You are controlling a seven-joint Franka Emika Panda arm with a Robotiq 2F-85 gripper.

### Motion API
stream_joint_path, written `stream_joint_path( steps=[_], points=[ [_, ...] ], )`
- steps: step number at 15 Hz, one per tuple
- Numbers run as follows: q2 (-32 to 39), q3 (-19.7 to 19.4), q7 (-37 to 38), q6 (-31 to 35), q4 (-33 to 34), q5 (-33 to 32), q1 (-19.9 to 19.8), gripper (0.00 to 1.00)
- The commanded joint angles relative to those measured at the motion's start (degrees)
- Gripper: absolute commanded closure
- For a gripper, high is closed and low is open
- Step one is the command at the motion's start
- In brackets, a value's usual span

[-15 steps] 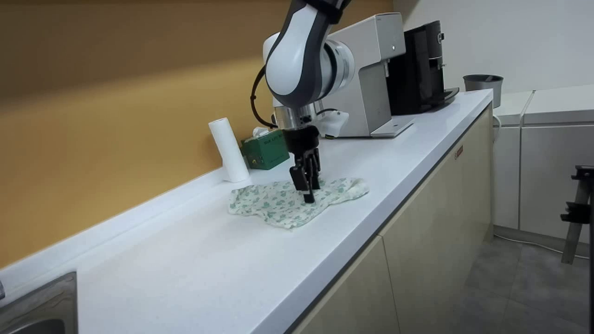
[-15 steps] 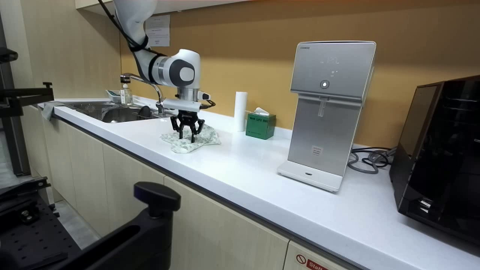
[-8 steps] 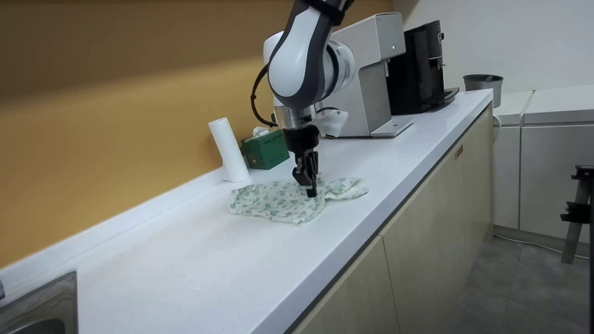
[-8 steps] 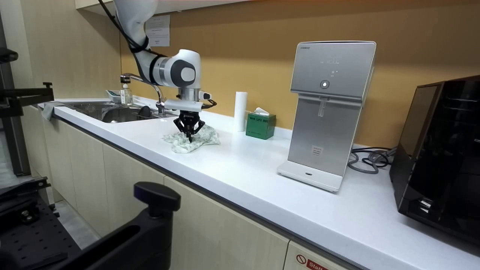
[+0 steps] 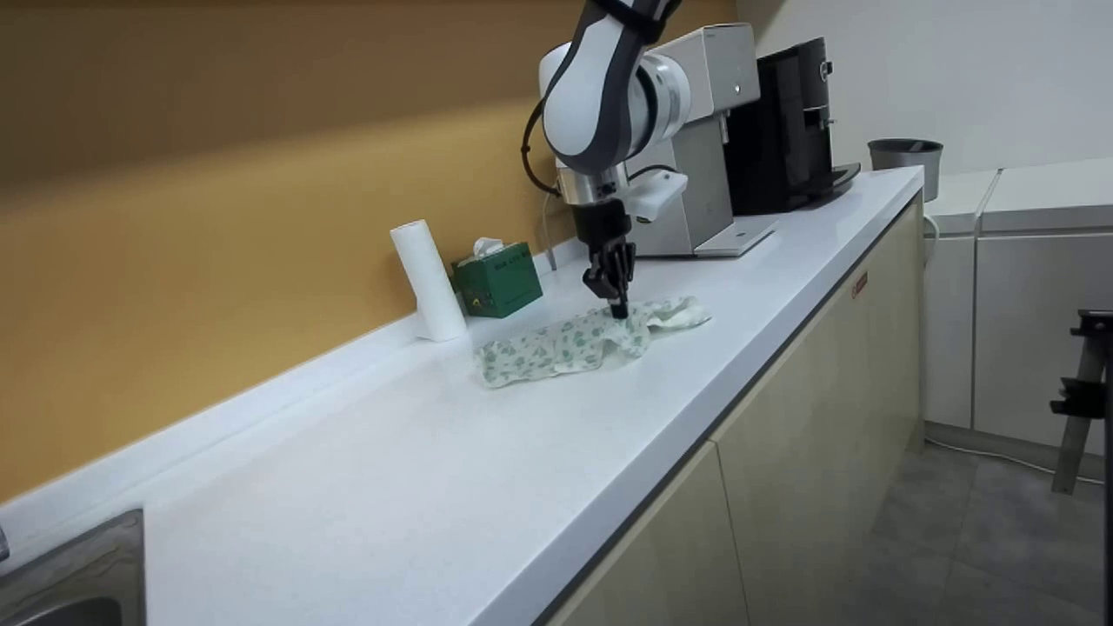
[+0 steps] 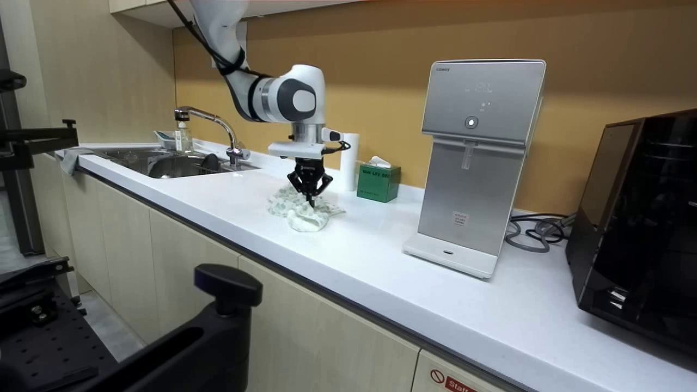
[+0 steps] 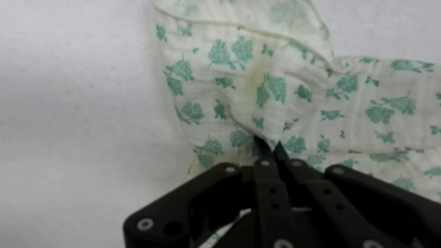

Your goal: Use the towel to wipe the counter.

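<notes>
Pinch: my black two-finger gripper (image 7: 272,148) now nips a fold of thin whitish green-flowered towel (image 5: 565,343).
Drag: towel shifts right w/ me in both ext. views, bunched on glossy white countertop (image 5: 374,487).
Wipe: prob. starting; bunching may cut coverage.

- In an exterior view, the camera looks down from near the sink (image 5: 96,556), at near left, along the counter (image 5: 365,487) toward the black machine (image 5: 769,139) at the far right
- In an exterior view, the camera faces obliquely from in front of the counter toward the faucet (image 6: 234,153) at far left, with the dispenser (image 6: 474,179) at near right
- The wrist view looks down from close above the towel (image 7: 286,103)
- The towel, the paper roll (image 5: 429,283) and the green box (image 5: 500,283) appear in both exterior views
</notes>
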Motion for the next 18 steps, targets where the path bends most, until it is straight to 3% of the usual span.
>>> stream_joint_path(
  steps=[1,3,4,9,13,18],
  points=[
    [-1.35,-2.85,6.06,-3.80,1.32,-1.24,-1.43,0.99],
    [-1.71,-0.55,2.25,-7.93,1.62,3.29,-4.04,0.99],
    [-0.80,-1.47,2.55,-4.20,0.87,0.69,-3.29,0.97],
    [-0.71,-1.11,2.88,-5.26,0.97,1.17,-3.51,0.99],
    [1.14,-4.53,8.34,-0.17,1.29,-4.74,-2.03,0.99],
    [2.31,-11.87,18.60,6.24,1.62,-11.33,-0.93,0.99]
  ],
)
